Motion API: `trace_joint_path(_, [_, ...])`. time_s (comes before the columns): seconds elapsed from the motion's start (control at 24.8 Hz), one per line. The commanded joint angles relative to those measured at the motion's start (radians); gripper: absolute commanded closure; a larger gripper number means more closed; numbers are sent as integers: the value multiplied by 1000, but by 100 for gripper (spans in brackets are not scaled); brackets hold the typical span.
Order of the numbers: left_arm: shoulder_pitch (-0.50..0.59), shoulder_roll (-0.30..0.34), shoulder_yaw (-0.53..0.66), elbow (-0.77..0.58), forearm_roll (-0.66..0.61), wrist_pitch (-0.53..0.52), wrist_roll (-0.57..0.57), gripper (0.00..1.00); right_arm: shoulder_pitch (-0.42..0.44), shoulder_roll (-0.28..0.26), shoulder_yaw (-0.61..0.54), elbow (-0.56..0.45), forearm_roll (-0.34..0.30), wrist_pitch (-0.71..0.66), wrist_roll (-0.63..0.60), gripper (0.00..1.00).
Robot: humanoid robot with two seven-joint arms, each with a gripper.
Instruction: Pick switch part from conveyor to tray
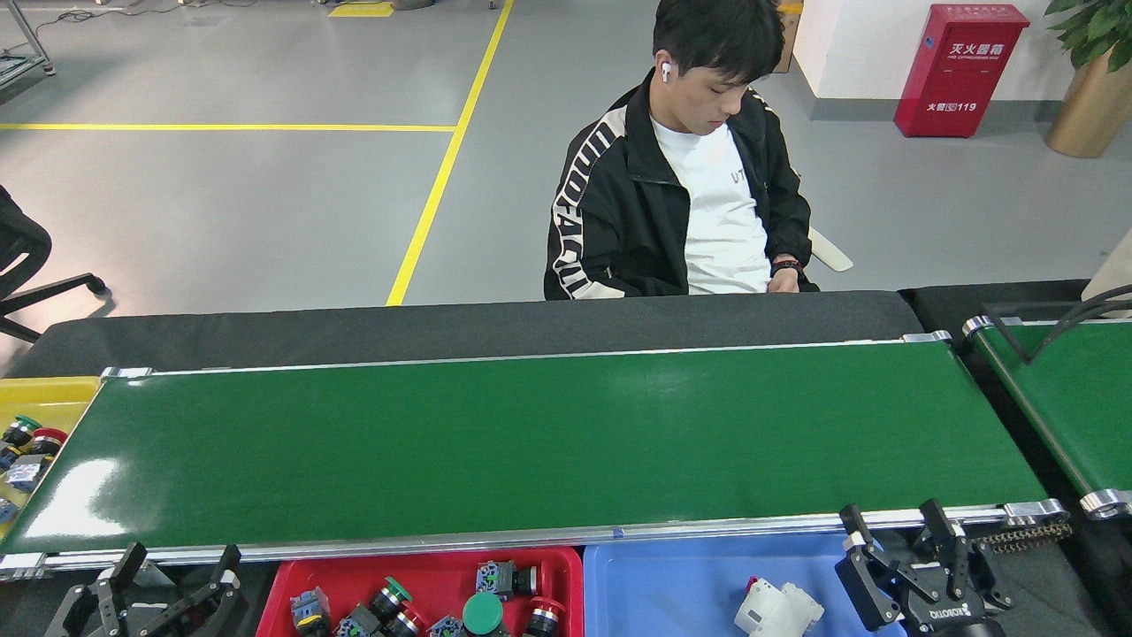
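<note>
The right gripper (902,531) is hanging at the near right, its two black fingers standing apart with nothing between them, just over the right end of the blue tray (672,584) and the near rail of the conveyor (531,442). The left gripper (177,571) is sitting low at the near left, fingers likewise spread and empty, just left of the red tray (424,566).

The belt is lying bare: no switch part is showing on it. Its glossy green surface is catching a bright glare at the near left end. To the far right a second green belt (1079,398) is running off the edge, with a black cable crossing its far corner. Behind the conveyor a black-covered table (442,323) is stretching across, and a person (681,177) in a black jacket and white shirt is sitting just beyond it, looking down. A red box (959,66) is standing against the far wall, with a gold planter (1092,106) to its right.

The blue tray is holding one white part (778,609) near its right side. The red tray is holding several switch parts (424,606), among them green and red push-buttons. A yellow tray (49,394) at the far left is holding a few more buttons (26,440).
</note>
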Motion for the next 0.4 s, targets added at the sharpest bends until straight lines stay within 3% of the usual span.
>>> trace_joint_path(0.0, [3,1,6,-15,8,11,7,4,0,-3,-6,-23,0,6,-8,0])
trace_joint_path(0.36, [-7,-2,0,-28,10,22,5,4,77,-11,-69,-25,2,-4,-11,0])
